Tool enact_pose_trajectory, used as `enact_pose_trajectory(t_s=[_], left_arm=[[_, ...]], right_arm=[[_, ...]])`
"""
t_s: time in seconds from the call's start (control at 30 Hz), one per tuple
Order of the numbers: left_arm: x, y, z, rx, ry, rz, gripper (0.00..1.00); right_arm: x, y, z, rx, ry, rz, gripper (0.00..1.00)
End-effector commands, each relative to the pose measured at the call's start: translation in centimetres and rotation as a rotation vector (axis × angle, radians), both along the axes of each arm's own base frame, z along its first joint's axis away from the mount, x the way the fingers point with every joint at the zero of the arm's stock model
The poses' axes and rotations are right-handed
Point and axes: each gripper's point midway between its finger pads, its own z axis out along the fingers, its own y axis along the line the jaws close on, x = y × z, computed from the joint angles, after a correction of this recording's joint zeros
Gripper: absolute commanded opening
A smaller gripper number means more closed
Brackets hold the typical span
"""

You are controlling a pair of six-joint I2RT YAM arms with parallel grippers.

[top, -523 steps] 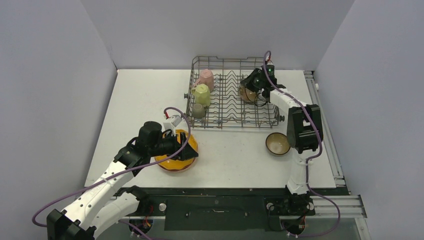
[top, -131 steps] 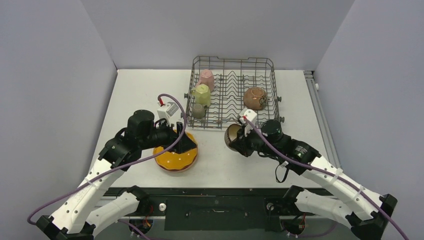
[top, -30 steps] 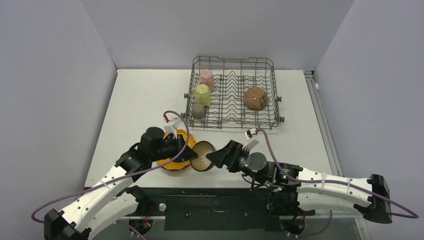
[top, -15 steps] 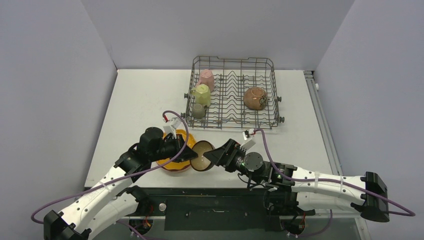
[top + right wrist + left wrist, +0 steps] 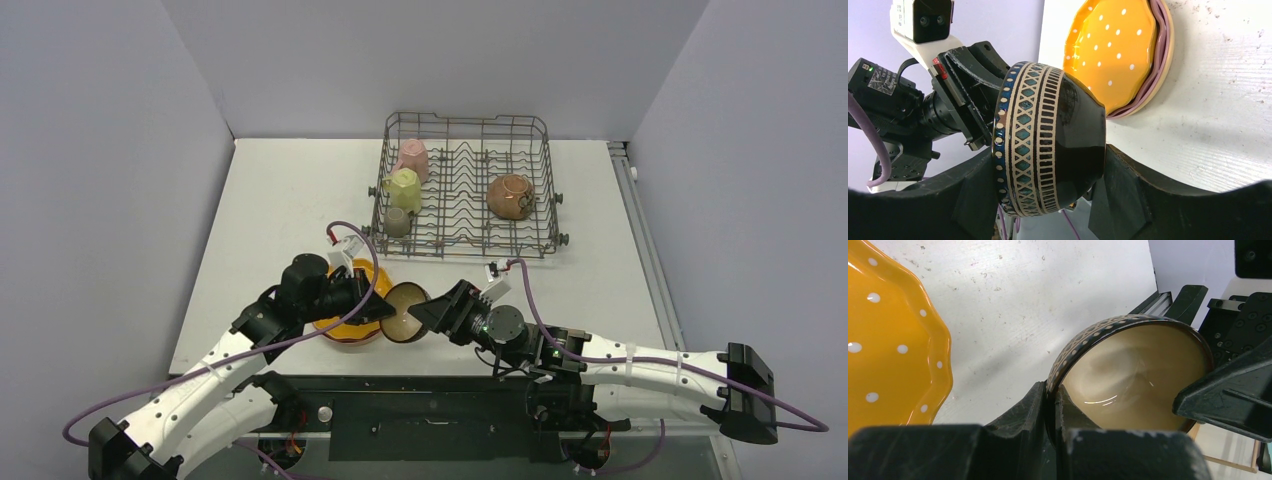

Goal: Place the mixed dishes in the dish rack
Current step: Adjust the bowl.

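A brown bowl (image 5: 405,312) with a tan inside (image 5: 1133,370) hangs tilted just above the table's front edge. My left gripper (image 5: 386,306) (image 5: 1054,395) is shut on its rim. My right gripper (image 5: 427,315) (image 5: 1048,167) is closed on the bowl's patterned wall (image 5: 1048,125), one pad by the rim, the other by the base. To the left, the orange dotted plate (image 5: 335,328) (image 5: 1113,55) lies on the pink plate (image 5: 1162,70). The dish rack (image 5: 465,124) holds the pink mug (image 5: 411,158), yellow mug (image 5: 404,187), small cup (image 5: 398,221) and another brown bowl (image 5: 511,196).
The table's near edge and the black rail (image 5: 440,400) run just below both grippers. The right arm (image 5: 640,365) lies low along that front edge. Grey walls close in the left, back and right sides.
The right gripper's jaws have narrowed around the bowl and that arm has crept a little to the left. The left gripper and bowl have stayed put.
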Motion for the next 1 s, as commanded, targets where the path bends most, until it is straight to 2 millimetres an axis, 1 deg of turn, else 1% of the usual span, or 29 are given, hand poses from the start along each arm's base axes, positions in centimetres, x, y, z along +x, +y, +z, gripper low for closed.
enact_pose_trajectory(t_s=[0.0, 0.1, 0.13, 0.27, 0.4, 0.53, 0.57, 0.6, 0.63, 0.67, 0.73, 0.77, 0.8, 0.83, 0.87, 0.9, 0.93, 0.97], left_arm=[[0.7, -1.3, 4.3, -0.108, -0.093, -0.031, 0.03], [0.6, -1.3, 4.0, -0.097, -0.084, -0.037, 0.15], [0.6, -1.3, 3.8, -0.092, -0.081, -0.039, 0.21], [0.7, -1.3, 3.5, -0.077, -0.075, -0.041, 0.36], [0.8, -1.2, 3.3, -0.066, -0.077, -0.038, 0.46], [1.2, -0.9, 3.1, -0.032, -0.084, -0.026, 0.52], [1.2, -0.7, 3.0, -0.015, -0.08, -0.022, 0.53], [1.6, -0.4, 3.0, 0.011, -0.099, -0.01, 0.55], [1.6, 0.0, 3.2, 0.035, -0.098, -0.002, 0.56], [2.0, 0.5, 3.1, 0.066, -0.118, 0.015, 0.58], [2.4, 1.3, 3.5, 0.106, -0.138, 0.035, 0.59], [2.5, 1.7, 3.7, 0.121, -0.147, 0.041, 0.6], [2.7, 2.0, 3.8, 0.133, -0.155, 0.055, 0.6], [2.8, 2.3, 3.9, 0.143, -0.162, 0.063, 0.61], [2.8, 2.4, 3.8, 0.147, -0.165, 0.066, 0.61], [2.8, 2.6, 3.7, 0.153, -0.167, 0.07, 0.61], [2.8, 2.7, 3.4, 0.157, -0.163, 0.071, 0.61], [2.8, 2.7, 3.3, 0.16, -0.166, 0.07, 0.61]], right_arm=[[0.6, 0.3, 2.1, 0.085, -0.016, -0.023, 0.0], [0.7, 0.2, 2.4, 0.091, -0.024, -0.031, 0.0], [0.8, 0.1, 2.6, 0.094, -0.028, -0.036, 0.0], [1.2, -0.4, 3.1, 0.099, -0.045, -0.06, 0.0], [1.7, -0.9, 3.4, 0.09, -0.062, -0.083, 0.0], [2.5, -1.7, 3.8, 0.067, -0.084, -0.11, 0.0], [2.7, -1.9, 3.6, 0.051, -0.086, -0.115, 0.0], [3.2, -2.4, 3.9, 0.041, -0.102, -0.132, 0.0], [3.5, -2.9, 3.5, 0.011, -0.101, -0.142, 0.0], [4.2, -3.7, 3.8, 0.003, -0.118, -0.163, 0.0], [5.3, -5.3, 3.2, -0.064, -0.129, -0.193, 0.0], [6.2, -6.4, 3.3, -0.083, -0.135, -0.226, 0.0], [6.6, -7.2, 3.3, -0.131, -0.15, -0.232, 0.0], [7.6, -8.3, 4.1, -0.151, -0.178, -0.26, 0.0], [8.0, -9.1, 3.8, -0.191, -0.177, -0.273, 0.0], [9.2, -10.5, 4.7, -0.221, -0.206, -0.309, 0.0], [9.6, -11.4, 4.3, -0.267, -0.202, -0.322, 0.0], [10.8, -12.9, 5.2, -0.313, -0.23, -0.359, 0.0]])
